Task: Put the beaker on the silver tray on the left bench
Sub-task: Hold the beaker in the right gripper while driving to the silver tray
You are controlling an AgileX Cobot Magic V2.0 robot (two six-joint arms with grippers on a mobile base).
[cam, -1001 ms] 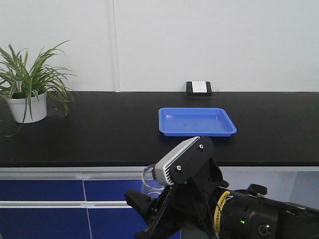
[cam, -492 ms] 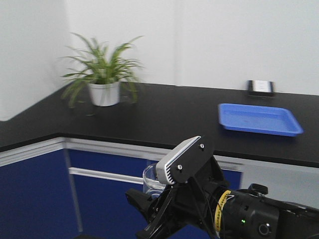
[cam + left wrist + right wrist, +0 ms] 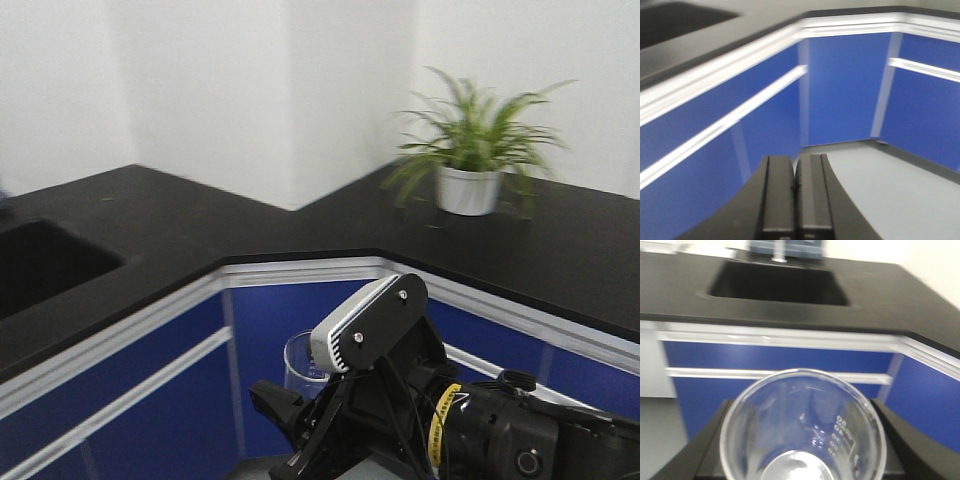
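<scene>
The right tool (image 3: 802, 442) is clenched around a small clear glass beaker (image 3: 802, 425) with faint printed markings. Its black fingers (image 3: 710, 445) press on opposite sides of the wall. The beaker is upright, mouth up, held in the air before the blue cabinet fronts (image 3: 775, 362). Ahead of and above this tool runs the matte black bench (image 3: 875, 300) with a recessed dark sink (image 3: 777, 282). The left tool (image 3: 794, 185) is clenched on nothing, pads touching. Beyond the right tool, up and to its right, a green plant in a white pot (image 3: 468, 170) stands on the bench.
</scene>
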